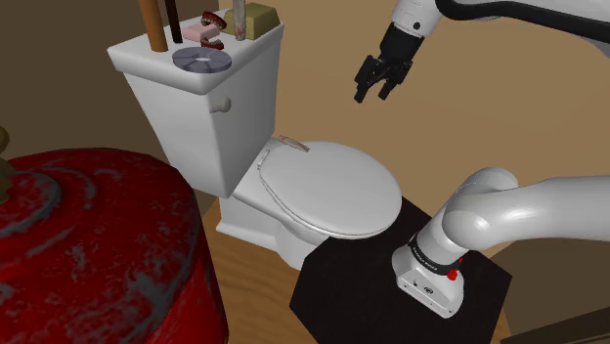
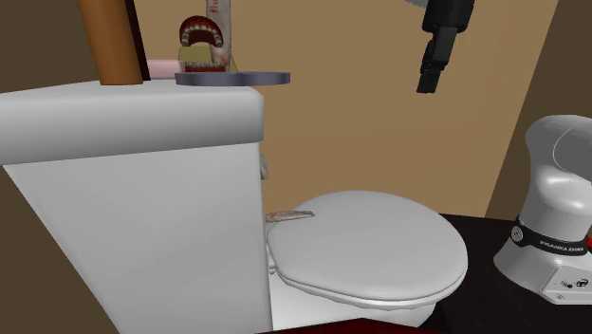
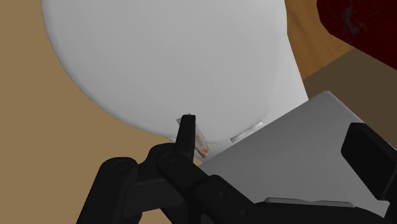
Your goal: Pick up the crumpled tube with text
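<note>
**Tube at the seat hinge, gripper up in the air**

I am seeing the gripper [image 1: 374,93] hanging above the smooth white oval toilet lid [image 1: 332,186], its fingers spread open, holding nothing. The crumpled tube [image 1: 293,145], pale and creased, is lying flat at the lid's rear edge, just beside the tank [image 1: 196,127]. Nothing is standing between them. On the tank top I am noting a grey disc [image 1: 200,61], a brown cylinder [image 1: 152,24], a teeth model [image 1: 209,21] and an olive block [image 1: 258,17].
</note>
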